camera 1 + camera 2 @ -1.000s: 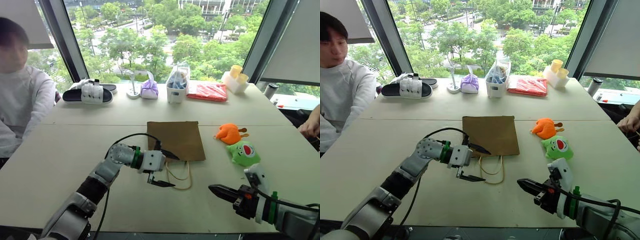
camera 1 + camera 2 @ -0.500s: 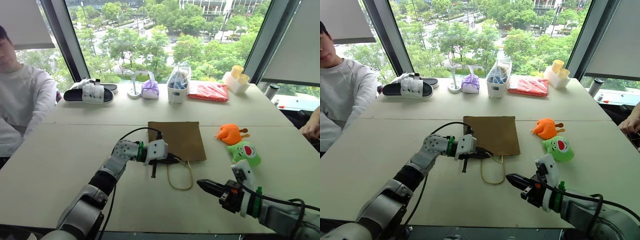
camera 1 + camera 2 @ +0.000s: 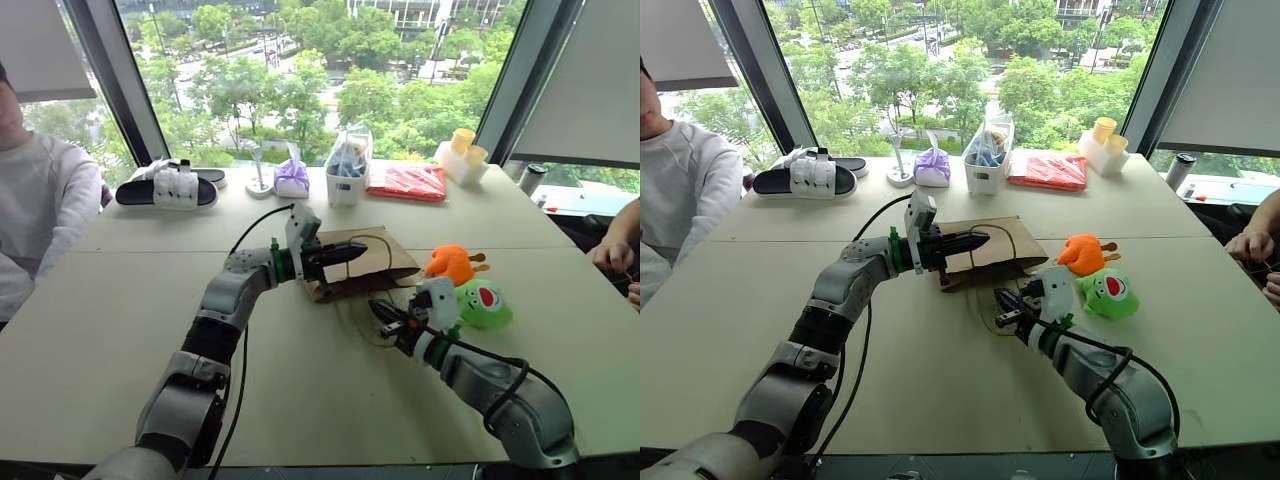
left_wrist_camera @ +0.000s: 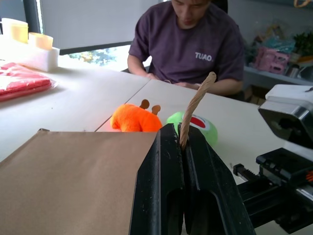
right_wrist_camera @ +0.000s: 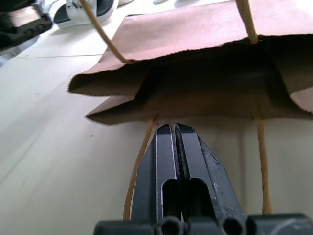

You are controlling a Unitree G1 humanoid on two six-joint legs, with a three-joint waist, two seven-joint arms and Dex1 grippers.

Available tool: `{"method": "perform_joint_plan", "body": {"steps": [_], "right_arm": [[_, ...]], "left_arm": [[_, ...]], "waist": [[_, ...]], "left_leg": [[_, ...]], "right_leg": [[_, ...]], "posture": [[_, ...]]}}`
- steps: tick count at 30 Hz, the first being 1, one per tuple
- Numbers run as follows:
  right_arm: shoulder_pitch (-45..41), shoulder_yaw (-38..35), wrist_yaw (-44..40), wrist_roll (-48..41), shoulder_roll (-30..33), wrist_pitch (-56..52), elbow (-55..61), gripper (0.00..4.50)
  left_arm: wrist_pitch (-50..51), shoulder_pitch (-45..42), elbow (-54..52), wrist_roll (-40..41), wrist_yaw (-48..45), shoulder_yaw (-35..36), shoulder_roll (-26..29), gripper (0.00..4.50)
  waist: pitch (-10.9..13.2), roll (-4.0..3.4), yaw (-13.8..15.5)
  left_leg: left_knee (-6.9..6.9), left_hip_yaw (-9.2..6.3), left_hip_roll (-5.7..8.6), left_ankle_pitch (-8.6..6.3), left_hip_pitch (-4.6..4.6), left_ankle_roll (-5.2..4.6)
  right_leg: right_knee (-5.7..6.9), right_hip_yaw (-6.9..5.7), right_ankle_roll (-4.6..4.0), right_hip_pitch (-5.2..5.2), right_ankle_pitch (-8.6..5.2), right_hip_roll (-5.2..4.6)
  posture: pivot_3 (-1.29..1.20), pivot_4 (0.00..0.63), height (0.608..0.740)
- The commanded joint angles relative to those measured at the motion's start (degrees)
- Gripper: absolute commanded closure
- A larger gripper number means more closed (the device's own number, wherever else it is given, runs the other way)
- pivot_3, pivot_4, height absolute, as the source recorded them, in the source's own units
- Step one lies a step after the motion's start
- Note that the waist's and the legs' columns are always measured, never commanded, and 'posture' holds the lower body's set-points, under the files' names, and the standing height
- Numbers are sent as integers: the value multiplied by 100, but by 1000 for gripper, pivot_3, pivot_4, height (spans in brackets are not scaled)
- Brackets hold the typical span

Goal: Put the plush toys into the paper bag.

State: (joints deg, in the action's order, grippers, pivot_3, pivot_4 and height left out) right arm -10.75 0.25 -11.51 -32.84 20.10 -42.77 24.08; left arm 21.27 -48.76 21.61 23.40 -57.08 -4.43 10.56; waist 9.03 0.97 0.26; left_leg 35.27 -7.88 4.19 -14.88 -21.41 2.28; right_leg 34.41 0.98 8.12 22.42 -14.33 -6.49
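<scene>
The brown paper bag (image 3: 372, 268) lies mid-table with its mouth facing me and its upper layer raised. My left gripper (image 3: 360, 251) is shut on the bag's upper cord handle (image 4: 197, 98) and holds it off the table. My right gripper (image 3: 376, 306) is shut and empty. It sits just in front of the bag's gaping mouth (image 5: 205, 83), between the strands of the lower handle (image 5: 262, 161), which lies on the table. The orange plush toy (image 3: 452, 264) and the green plush toy (image 3: 484, 303) rest to the right of the bag, close beside my right arm.
Along the far edge lie black-and-white slippers (image 3: 166, 188), a purple bundle (image 3: 292, 178), a clear bag of blue items (image 3: 346, 166), a red packet (image 3: 408, 183) and yellow cups (image 3: 461, 150). One person (image 3: 40, 205) sits at the left; another's hand (image 3: 608, 255) rests at the right.
My left gripper closed on the upper handle and rose, lifting the bag's top layer. My right gripper moved forward and left to the bag's mouth. The camera view shifted too.
</scene>
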Motion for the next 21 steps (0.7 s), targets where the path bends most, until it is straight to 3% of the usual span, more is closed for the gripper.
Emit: {"method": "perform_joint_plan", "body": {"steps": [1, 13, 21], "right_arm": [[-199, -9, -40, 223, -126, 259, -127, 4500], [-1031, 228, -297, 875, -495, 786, -1315, 4500], [-1576, 520, -438, 1621, -794, 1408, -2857, 4500]], "left_arm": [[68, -31, -277, 108, 44, 109, -12, 4483], [485, 174, -742, 308, 178, 158, -163, 4483], [1161, 94, -950, 876, 428, 532, -204, 4483]], "waist": [[0, 0, -4], [-1, -1, -101], [-1, -1, -132]], "left_leg": [[0, 2, 0, 0, 0, 1], [-1, 6, 1, 2, 0, 4], [0, 8, 1, 4, 3, 8]], "right_leg": [[3, 0, 0, 1, 0, 0], [12, 1, -1, 6, 1, 0], [55, 6, -2, 26, 0, 0]], "posture": [[0, 150, 740], [0, 150, 740], [0, 150, 740]]}}
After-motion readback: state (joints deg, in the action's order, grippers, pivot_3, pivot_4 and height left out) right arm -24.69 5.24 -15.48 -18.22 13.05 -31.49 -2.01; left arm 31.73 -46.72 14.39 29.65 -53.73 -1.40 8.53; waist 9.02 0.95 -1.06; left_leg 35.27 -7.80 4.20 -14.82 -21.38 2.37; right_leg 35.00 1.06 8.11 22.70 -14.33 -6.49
